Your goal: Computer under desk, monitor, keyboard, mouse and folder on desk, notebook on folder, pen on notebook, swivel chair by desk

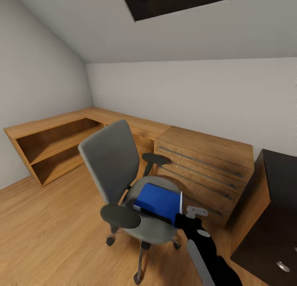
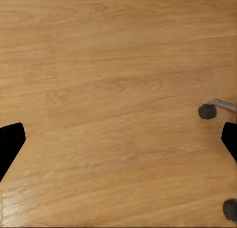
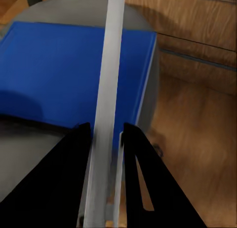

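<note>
Flat bright blue folder lies on the grey swivel chair seat. Your right gripper, nearer, appears clamped on a thin pale upright stick at the seat's right edge.

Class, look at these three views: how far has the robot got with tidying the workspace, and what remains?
Done: nothing can be confirmed. The folder lies on the swivel chair, which stands apart from the desk.
In hand: the right gripper is shut on a thin pale stick, probably the pen, above the folder. The left gripper hangs open over the floor.
Left: move the folder, stack, place the chair.
</note>
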### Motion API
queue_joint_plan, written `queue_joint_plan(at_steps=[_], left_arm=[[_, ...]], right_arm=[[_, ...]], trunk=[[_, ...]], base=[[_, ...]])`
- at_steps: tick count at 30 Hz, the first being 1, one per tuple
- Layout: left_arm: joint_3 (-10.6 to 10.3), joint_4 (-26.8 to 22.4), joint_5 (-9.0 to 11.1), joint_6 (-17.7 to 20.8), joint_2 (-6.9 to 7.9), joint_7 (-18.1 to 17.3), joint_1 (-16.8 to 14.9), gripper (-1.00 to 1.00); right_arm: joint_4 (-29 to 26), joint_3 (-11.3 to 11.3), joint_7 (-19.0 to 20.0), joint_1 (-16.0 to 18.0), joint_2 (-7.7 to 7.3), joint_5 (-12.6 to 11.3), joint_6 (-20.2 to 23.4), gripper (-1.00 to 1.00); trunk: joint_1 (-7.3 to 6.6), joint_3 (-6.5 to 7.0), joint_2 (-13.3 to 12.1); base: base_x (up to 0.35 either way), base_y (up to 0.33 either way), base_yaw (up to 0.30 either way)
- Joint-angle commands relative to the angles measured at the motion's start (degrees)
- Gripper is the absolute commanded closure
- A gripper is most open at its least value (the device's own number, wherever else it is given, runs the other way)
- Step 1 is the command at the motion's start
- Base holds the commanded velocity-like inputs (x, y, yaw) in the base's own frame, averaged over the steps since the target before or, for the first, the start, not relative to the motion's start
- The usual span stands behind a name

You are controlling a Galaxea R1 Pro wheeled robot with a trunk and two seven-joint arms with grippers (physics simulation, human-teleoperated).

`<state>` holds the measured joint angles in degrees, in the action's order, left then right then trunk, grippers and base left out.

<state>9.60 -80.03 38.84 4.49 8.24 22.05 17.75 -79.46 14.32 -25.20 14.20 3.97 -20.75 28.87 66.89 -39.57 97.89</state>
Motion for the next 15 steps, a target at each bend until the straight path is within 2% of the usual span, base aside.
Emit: queue_joint_plan(at_steps=[1, 4, 9, 10, 11, 15], left_arm=[[-0.3, -0.1, 0.3, 0.3, 0.02, 0.3, 0.0, -1.00], [-3.2, -0.1, 0.1, 0.3, 0.08, 0.4, 0.0, -1.00], [-6.1, 0.0, -0.4, 0.4, 0.16, 0.5, 0.0, -1.00], [-6.9, 0.0, -1.0, 0.4, 0.17, 0.5, 0.0, -1.00], [-8.0, 0.0, -3.9, 0.4, 0.08, 0.6, 0.0, -1.00], [-8.3, 0.0, -5.5, 0.5, 0.03, 0.6, 0.0, -1.00]], right_arm=[[-0.6, 0.1, -0.5, -0.2, -0.01, -0.6, 0.1, 1.00], [-2.2, 0.1, -0.5, -0.9, 0.05, -0.7, 0.3, 1.00], [-3.2, 0.1, -0.6, -1.1, 0.07, -0.7, 0.3, 1.00], [-3.2, 0.2, -0.6, -1.1, 0.09, -0.8, 0.3, 1.00], [-3.4, 0.2, -0.6, -1.2, 0.14, -0.8, 0.3, 1.00], [-3.3, 0.3, -0.6, -1.2, 0.16, -0.9, 0.3, 1.00]], trunk=[[-0.26, 0.14, -0.4], [-0.92, 0.68, -1.6], [-2.02, 1.58, -3.6], [-2.24, 1.76, -4.0], [-2.46, 1.94, -4.4], [-3.34, 2.66, -6.0]], base=[[-0.339, 0.000, 0.000], [-0.339, 0.000, 0.000], [-0.334, -0.096, 0.000], [-0.315, -0.175, 0.000], [-0.293, -0.224, 0.000], [-0.287, -0.236, 0.000]])
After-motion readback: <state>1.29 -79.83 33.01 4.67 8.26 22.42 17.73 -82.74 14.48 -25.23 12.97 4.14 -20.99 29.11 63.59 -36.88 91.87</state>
